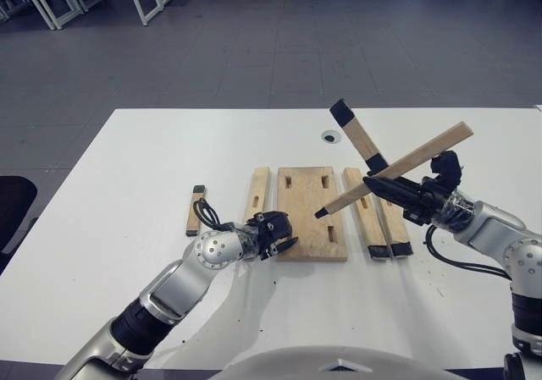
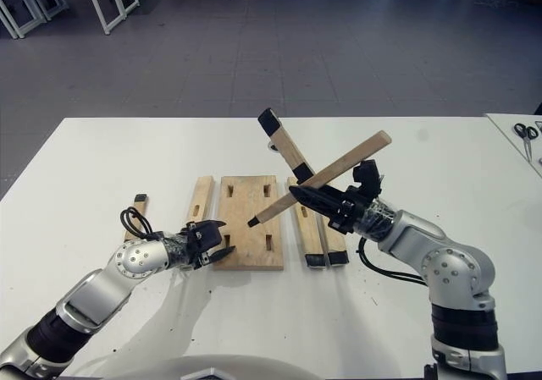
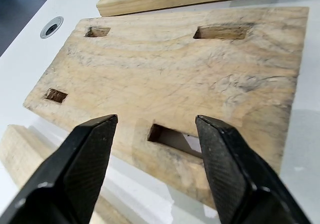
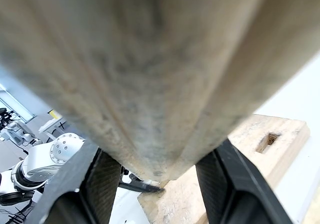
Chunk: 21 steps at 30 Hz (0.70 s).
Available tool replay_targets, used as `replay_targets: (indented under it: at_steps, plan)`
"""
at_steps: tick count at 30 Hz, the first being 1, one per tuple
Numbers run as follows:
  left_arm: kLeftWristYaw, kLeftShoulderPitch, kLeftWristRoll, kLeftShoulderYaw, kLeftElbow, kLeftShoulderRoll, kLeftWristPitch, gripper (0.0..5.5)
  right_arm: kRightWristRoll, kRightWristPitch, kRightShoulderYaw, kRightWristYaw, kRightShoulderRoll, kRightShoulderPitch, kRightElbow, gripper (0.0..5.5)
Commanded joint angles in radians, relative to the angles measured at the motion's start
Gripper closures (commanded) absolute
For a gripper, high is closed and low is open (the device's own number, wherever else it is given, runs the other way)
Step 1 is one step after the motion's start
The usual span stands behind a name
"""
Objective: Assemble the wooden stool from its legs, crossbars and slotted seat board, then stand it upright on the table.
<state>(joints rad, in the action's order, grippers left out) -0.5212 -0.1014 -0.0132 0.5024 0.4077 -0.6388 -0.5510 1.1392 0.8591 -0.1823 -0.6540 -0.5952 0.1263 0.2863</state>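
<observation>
The slotted seat board (image 1: 312, 213) lies flat on the table (image 1: 127, 185). Just right of it, the right gripper (image 1: 385, 185) clamps a tilted leg (image 1: 423, 150), its dark tip over the board. The left gripper (image 1: 286, 233), forearm low, gapes empty at the board's near left corner.

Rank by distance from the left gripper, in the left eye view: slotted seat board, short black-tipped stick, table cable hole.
1. Slotted seat board: its near left corner is right at the left gripper.
2. Short black-tipped stick: farther to the robot's left.
3. Table cable hole: beyond the board's far edge.
</observation>
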Motion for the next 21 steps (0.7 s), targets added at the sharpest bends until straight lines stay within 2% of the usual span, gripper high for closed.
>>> replay_targets:
  at_steps: [1, 5, 9, 11, 15, 21]
  plan:
    - [-0.001, 0.022, -0.020, -0.026, -0.051, 0.007, -0.041, 2.60, -0.015, 0.000, -0.008, -0.002, 0.005, 0.009, 0.015, 3.48]
    - [-0.087, 0.007, -0.058, 0.024, -0.077, -0.044, -0.020, 2.60, -0.025, -0.004, -0.004, 0.005, 0.016, 0.012, 0.015, 3.48]
    - [-0.327, -0.039, -0.183, 0.198, -0.071, -0.222, -0.038, 2.60, -0.082, -0.038, 0.009, -0.005, 0.020, 0.026, 0.017, 3.48]
    - [-0.402, -0.049, -0.232, 0.240, -0.080, -0.287, -0.014, 2.60, -0.127, -0.063, 0.026, -0.017, 0.021, 0.046, 0.010, 3.48]
    - [-0.464, -0.031, -0.267, 0.221, -0.121, -0.378, 0.103, 2.60, -0.231, -0.118, 0.080, -0.070, 0.019, 0.102, -0.036, 3.48]
    - [-0.439, -0.095, -0.297, 0.180, -0.321, -0.397, 0.487, 2.60, -0.397, -0.216, 0.187, -0.185, 0.041, 0.203, -0.203, 3.48]
